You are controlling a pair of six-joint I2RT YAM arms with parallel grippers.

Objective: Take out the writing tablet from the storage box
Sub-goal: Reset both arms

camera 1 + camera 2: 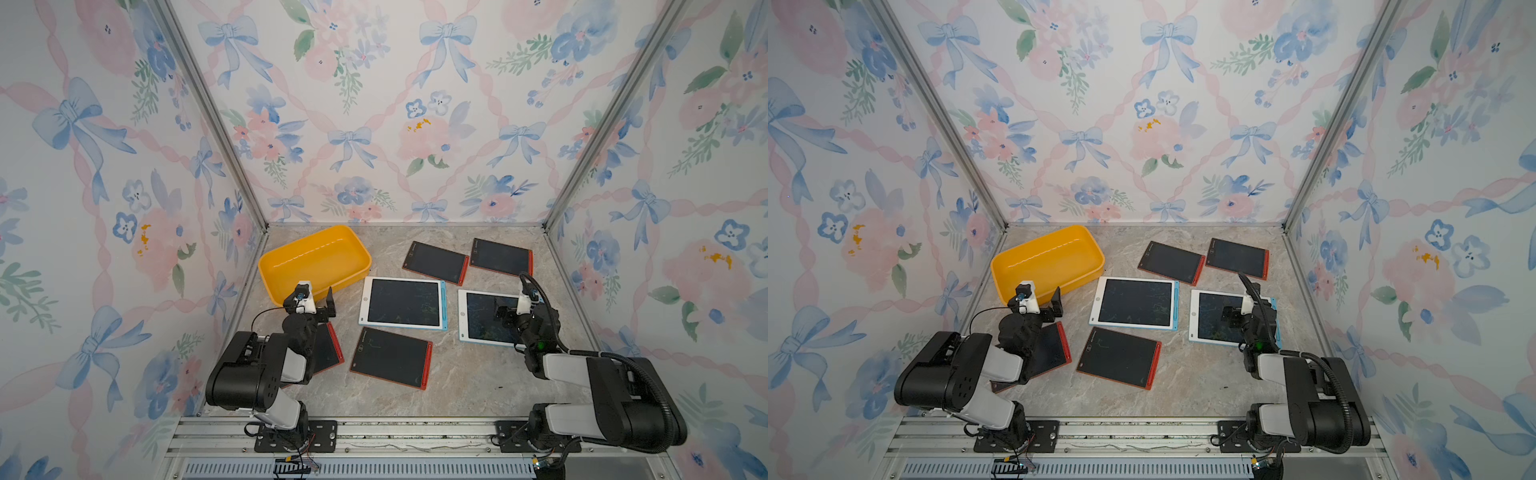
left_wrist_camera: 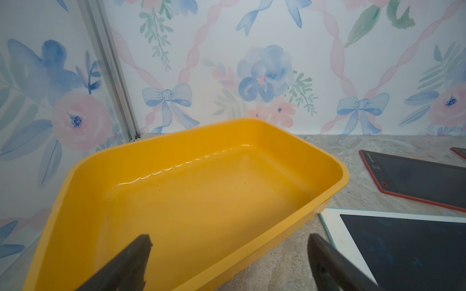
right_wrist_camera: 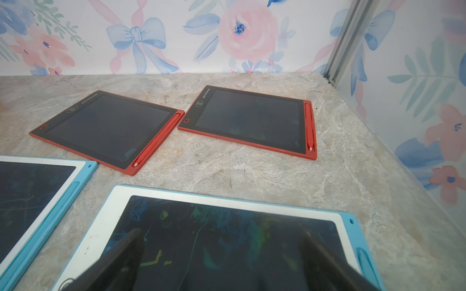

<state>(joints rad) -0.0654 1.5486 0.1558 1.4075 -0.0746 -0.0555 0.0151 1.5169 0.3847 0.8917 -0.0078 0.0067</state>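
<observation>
Your left end effector (image 2: 229,241), spread, nearer; storage box (image 1: 316,259) at 12 o'clock, empty, long axis 8-to-2. Right end effector (image 3: 222,236) spread.

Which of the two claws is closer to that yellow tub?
The left. The left gripper hangs open right at the near rim of the storage box, while the right gripper is open far off to the side, above a blue-framed tablet.

The shallow yellow-orange plastic storage box (image 1: 316,257) sits upright at the far left corner of the counter (image 1: 457,395); a white, blue-edged writing tablet (image 1: 403,303) lies flat just beside it.
</observation>
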